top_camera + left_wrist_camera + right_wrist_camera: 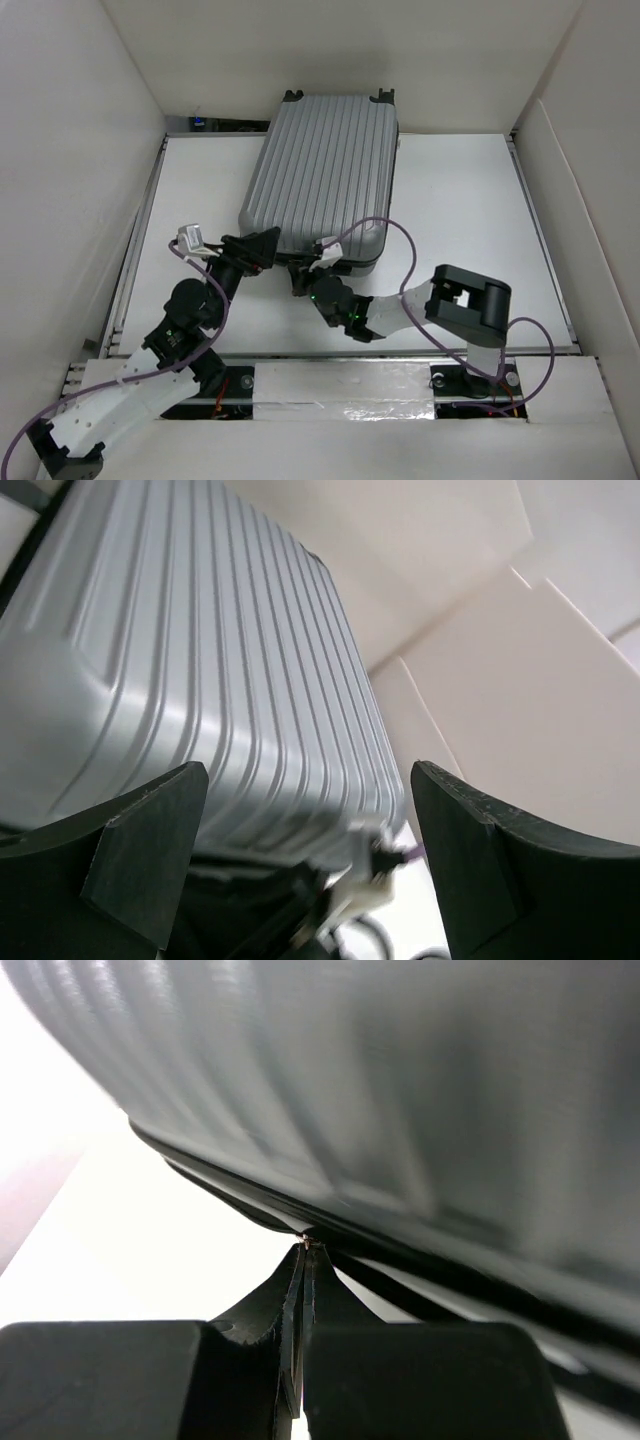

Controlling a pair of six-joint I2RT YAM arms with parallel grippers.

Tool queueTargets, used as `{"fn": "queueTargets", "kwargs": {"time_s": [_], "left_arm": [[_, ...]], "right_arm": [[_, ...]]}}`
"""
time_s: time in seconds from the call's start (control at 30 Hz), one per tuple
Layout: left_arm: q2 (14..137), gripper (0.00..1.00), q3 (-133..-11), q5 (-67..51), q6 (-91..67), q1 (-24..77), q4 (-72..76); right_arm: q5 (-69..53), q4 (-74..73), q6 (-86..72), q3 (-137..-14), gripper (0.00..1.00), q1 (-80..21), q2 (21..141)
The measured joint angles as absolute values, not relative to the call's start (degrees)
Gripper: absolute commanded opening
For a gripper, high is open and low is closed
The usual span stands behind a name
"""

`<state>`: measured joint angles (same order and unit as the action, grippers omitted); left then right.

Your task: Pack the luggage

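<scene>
The luggage (pixel 320 170), a silver-grey ribbed hard-shell suitcase, lies flat on the white table with its lid down and its black wheels at the far end. My left gripper (pixel 262 245) is open and empty at the suitcase's near left corner; the left wrist view shows the ribbed shell (pixel 200 660) between its spread fingers (pixel 150 850). My right gripper (pixel 305 272) is at the near edge, shut at the dark zipper seam. In the right wrist view its tips (pixel 305 1250) pinch a small metallic zipper pull (pixel 307 1243) under the shell (pixel 400 1090).
White enclosure walls stand on the left (pixel 70 150), back and right (pixel 590 200) of the table. Purple cables (pixel 400 235) loop from both wrists over the near table. A raised strip (pixel 340 385) runs along the near edge by the arm bases.
</scene>
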<state>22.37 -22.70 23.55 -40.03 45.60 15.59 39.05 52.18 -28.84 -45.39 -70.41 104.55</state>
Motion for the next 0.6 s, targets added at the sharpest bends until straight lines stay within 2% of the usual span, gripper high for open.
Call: {"fn": "queueTargets", "kwargs": {"time_s": [0.33,0.47,0.5,0.53,0.57,0.6], "left_arm": [[37.23,0.84,-38.30,28.86,-36.62,45.06,13.96],[39.03,0.87,-40.10,28.42,-36.01,43.18,14.33],[39.48,0.87,-40.12,28.21,-35.99,42.09,14.31],[39.94,0.88,-40.12,28.16,-35.94,40.86,14.31],[40.64,0.89,-40.14,28.05,-35.97,39.31,14.31],[41.47,0.89,-40.23,27.79,-35.97,37.93,14.26]], "right_arm": [[38.09,51.99,-24.82,-65.32,0.00,-72.29,119.92],[37.08,53.36,-23.00,-64.84,0.00,-72.88,119.77],[36.88,53.69,-22.72,-63.22,0.05,-72.95,118.65],[36.49,53.82,-22.57,-61.23,0.17,-73.03,117.08],[35.75,53.80,-22.41,-58.85,0.50,-73.23,115.04],[34.54,53.25,-22.68,-56.55,0.65,-73.73,112.64]]}}
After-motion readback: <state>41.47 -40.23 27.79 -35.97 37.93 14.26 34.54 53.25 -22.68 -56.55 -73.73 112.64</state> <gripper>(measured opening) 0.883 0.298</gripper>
